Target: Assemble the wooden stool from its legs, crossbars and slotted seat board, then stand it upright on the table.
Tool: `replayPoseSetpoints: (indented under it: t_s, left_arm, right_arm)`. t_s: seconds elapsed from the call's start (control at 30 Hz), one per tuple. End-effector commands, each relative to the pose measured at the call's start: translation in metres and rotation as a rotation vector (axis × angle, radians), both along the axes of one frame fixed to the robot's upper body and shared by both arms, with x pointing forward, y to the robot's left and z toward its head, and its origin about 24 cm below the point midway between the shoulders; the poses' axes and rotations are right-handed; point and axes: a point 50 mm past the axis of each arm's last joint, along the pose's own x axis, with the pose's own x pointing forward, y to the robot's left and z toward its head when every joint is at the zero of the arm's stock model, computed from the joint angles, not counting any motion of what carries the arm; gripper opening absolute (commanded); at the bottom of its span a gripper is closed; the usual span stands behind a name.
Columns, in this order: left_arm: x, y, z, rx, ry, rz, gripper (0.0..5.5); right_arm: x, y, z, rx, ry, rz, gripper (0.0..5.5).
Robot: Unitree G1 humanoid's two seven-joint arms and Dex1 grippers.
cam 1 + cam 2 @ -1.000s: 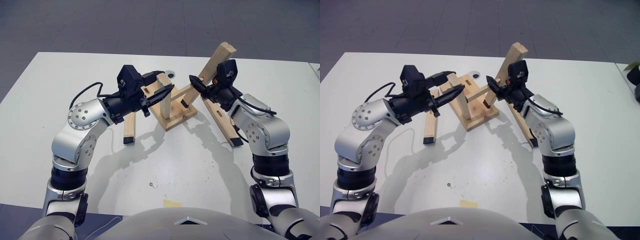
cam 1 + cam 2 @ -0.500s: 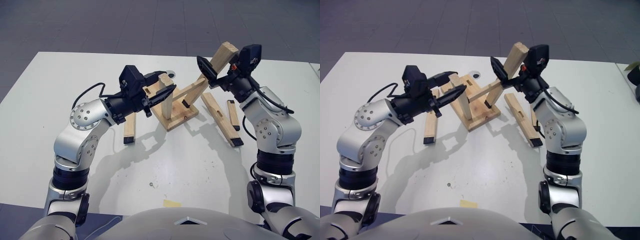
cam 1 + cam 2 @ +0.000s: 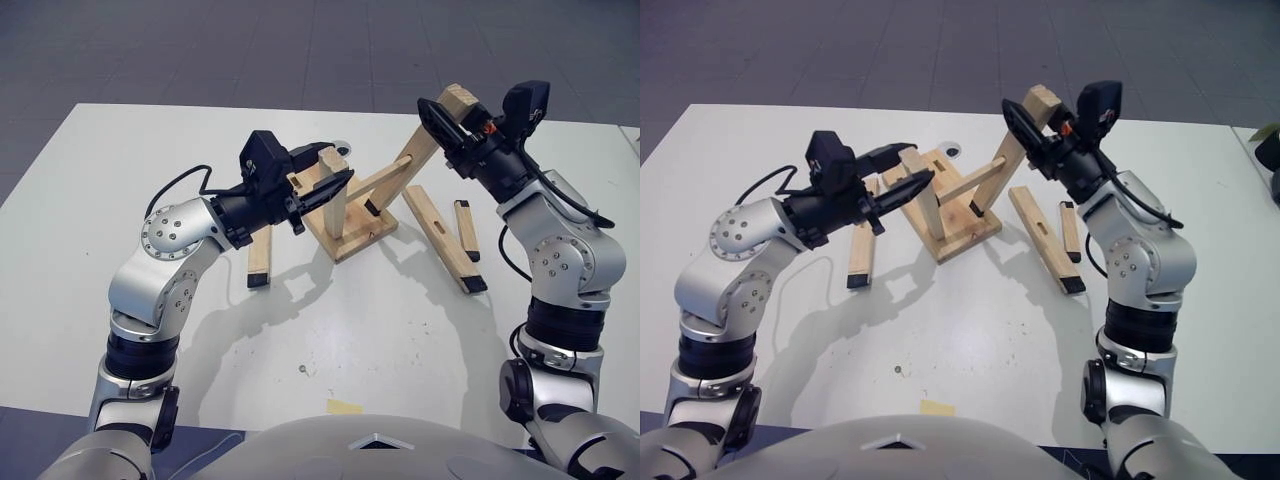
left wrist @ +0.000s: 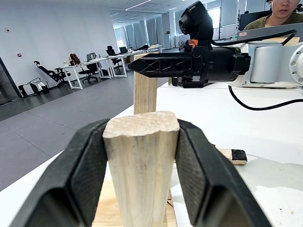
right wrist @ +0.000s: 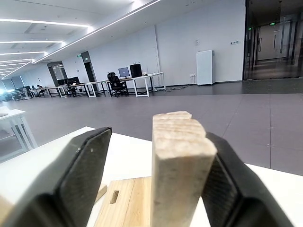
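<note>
The left gripper [image 3: 328, 170] is clamped on the top of the upright leg [image 3: 334, 205], both pads pressed flat against its sides. The right gripper [image 5: 156, 137] stands spread around the top of the tall leg [image 3: 415, 155]. One finger [image 5: 227, 184] touches the wood and the other stands off it with a gap (so no grip there). The upright leg stands in the seat board [image 3: 350, 235], which lies on the white table [image 3: 120, 170] near mid-width, toward 12 o'clock. The tall leg rises from the board leaning toward 1 o'clock, and a crossbar [image 3: 378, 183] joins the two legs. At 3 o'clock from the board lie a slotted loose leg [image 3: 440, 235] and, just beyond it, a short bar [image 3: 466, 228], not touching each other. At 9 o'clock lies another leg [image 3: 260, 258], partly under the left arm.
</note>
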Motion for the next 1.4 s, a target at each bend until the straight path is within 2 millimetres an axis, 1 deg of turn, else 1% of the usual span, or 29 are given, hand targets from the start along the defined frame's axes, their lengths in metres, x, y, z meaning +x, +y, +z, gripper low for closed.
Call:
replayPoseSetpoints:
  t_s: [0.03,0.1,0.27,0.47,0.53,0.63,0.7,0.87,1.03,1.23,1.33,1.4]
  left_arm:
    - [-0.003,-0.010,0.002,0.000,-0.009,-0.060,2.02]
    - [-0.003,-0.010,0.002,0.000,-0.008,-0.065,2.02]
    - [-0.003,-0.009,0.002,0.003,-0.008,-0.069,2.02]
    - [-0.002,-0.008,0.002,0.005,-0.009,-0.068,2.02]
    - [-0.002,-0.008,0.003,0.005,-0.011,-0.066,2.02]
    - [-0.002,-0.008,0.003,0.006,-0.012,-0.067,2.02]
    - [-0.002,-0.007,0.003,0.006,-0.012,-0.066,2.02]
    - [-0.002,-0.008,0.002,0.005,-0.012,-0.066,2.02]
    - [-0.002,-0.008,0.002,0.005,-0.011,-0.068,2.02]
    - [-0.001,-0.009,0.001,0.003,-0.007,-0.070,2.02]
    - [-0.001,-0.008,0.001,0.004,-0.005,-0.069,2.02]
    - [-0.001,-0.008,0.001,0.004,-0.005,-0.068,2.02]
  right_arm:
    - [0.001,0.002,0.006,-0.011,-0.018,-0.001,2.17]
    - [0.001,0.004,0.006,-0.033,-0.021,0.004,1.87]
    - [0.000,0.010,0.007,-0.164,-0.046,0.028,1.12]
    - [-0.003,0.014,0.007,-0.228,-0.032,0.099,1.11]
    - [-0.003,0.015,0.004,-0.234,-0.010,0.123,1.11]
    - [-0.006,0.013,-0.006,-0.234,0.074,0.171,1.11]
    - [-0.006,0.010,-0.007,-0.248,0.086,0.173,1.11]
    - [-0.001,0.012,0.017,-0.179,0.047,0.165,1.11]
    - [0.001,0.015,0.032,-0.124,0.042,0.167,1.07]
    - [0.002,0.017,0.045,-0.111,0.034,0.175,1.02]
    - [0.002,0.017,0.043,-0.082,0.068,0.176,1.02]
    - [0.003,0.018,0.041,-0.027,0.100,0.183,1.02]
